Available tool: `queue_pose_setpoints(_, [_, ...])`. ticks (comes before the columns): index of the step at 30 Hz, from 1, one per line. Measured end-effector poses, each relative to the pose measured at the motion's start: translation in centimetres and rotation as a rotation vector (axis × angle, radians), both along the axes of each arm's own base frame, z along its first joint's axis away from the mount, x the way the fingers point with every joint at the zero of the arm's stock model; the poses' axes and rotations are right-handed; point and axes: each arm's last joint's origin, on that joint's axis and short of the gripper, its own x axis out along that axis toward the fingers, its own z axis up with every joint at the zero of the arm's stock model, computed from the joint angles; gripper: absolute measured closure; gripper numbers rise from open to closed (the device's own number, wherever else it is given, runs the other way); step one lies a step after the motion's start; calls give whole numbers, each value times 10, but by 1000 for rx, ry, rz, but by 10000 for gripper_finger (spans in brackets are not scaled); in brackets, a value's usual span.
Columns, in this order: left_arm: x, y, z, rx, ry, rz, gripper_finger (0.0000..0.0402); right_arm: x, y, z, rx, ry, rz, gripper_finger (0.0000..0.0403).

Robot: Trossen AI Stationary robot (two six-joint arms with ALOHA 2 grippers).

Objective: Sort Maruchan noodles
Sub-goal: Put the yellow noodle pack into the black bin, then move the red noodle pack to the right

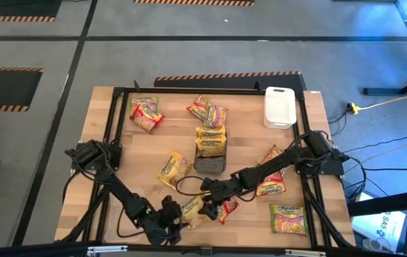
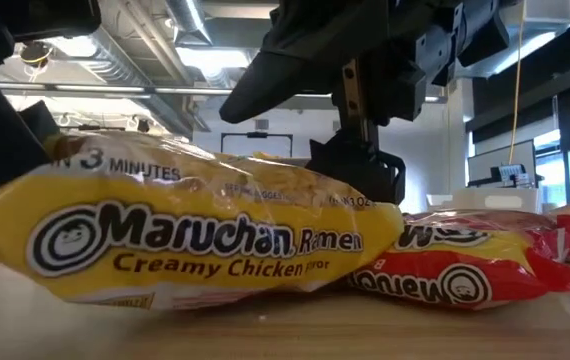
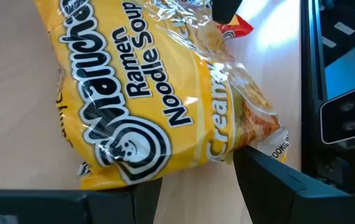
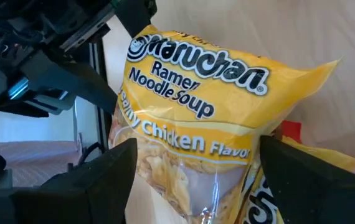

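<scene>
Down at the near edge of the light wooden tabletop (image 1: 118, 143), both arms meet over one crinkly yellow plastic Maruchan Creamy Chicken ramen packet (image 1: 191, 209). That packet is the landmark for everything else.

The left end effector (image 1: 177, 216) comes at the yellow packet from its left, fingers (image 3: 289, 186) spread with the packet's end sitting between them. I can't tell if they actually touch it. The right end effector (image 1: 210, 193) comes from the packet's right and hangs over it, fingers (image 4: 96, 180) spread wide on either side of it, not pinching anything.

Just beside the yellow packet on its right, touching it, is a flat red plastic ramen packet (image 1: 226, 210); in the low view it's the red one (image 2: 455, 275) lying behind the yellow one (image 2: 185, 245).

Further right of the landmark is a green-and-pink packet (image 1: 288, 218), plus a red-and-yellow packet (image 1: 270, 184) partly under the right arm.

Behind the landmark: a lone yellow packet (image 1: 174, 168), then a dark rectangular tray (image 1: 210, 164) with yellow packets (image 1: 210, 139) stacked at its far end.

Farthest back from it: mixed packets (image 1: 208, 111) in the middle, another small pile of packets (image 1: 145, 113) toward the far left, and a white rectangular plastic tray (image 1: 279, 107) at the far right.
</scene>
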Motion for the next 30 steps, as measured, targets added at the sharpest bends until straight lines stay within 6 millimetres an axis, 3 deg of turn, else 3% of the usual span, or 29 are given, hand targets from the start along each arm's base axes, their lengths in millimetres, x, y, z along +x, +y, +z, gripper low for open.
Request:
queue_pose_setpoints(7, [-4, 2, 3, -61, 81, -32, 214, 0, 1, 5, -38, -35, 25, 96])
queue_pose_setpoints(12, [-14, 10, 13, -144, 176, 68, 214, -2, 3, 12, -45, -57, 37, 96])
queue_pose_setpoints(24, [-21, 6, 35, -360, 151, 154, 214, -12, -3, 2, -79, 132, -24, 96])
queue_pose_setpoints(30, [-16, -2, 42, -276, -28, 113, 214, -13, 1, 5, -70, 161, -15, 96])
